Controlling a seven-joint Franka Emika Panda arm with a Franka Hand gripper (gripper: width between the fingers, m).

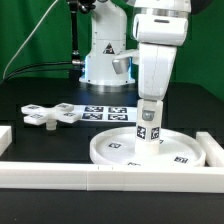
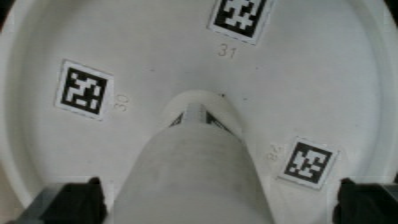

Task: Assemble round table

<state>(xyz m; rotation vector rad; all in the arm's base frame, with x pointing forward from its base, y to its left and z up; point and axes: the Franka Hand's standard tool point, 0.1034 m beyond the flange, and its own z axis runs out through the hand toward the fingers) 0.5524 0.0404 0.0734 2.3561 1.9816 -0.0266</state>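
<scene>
White plastic rim rings the round disc (image 1: 130, 160), which lies on the black table (image 1: 40, 145) just behind the front border bar (image 1: 90, 180) — a second bar (image 1: 214, 150) runs close by on the exterior view's right. The leg (image 1: 148, 132) stands upright near the disc's middle, with bare disc floor all round its foot. The gripper (image 1: 148, 108) straddles the leg's top. Its fingertips (image 2: 71, 203) flank the leg, but I cannot tell whether they press it. The cross-shaped piece (image 1: 48, 115) lies well apart on the exterior view's left, beside the marker board (image 1: 105, 112). A green curtain (image 1: 30, 30) hangs behind.
</scene>
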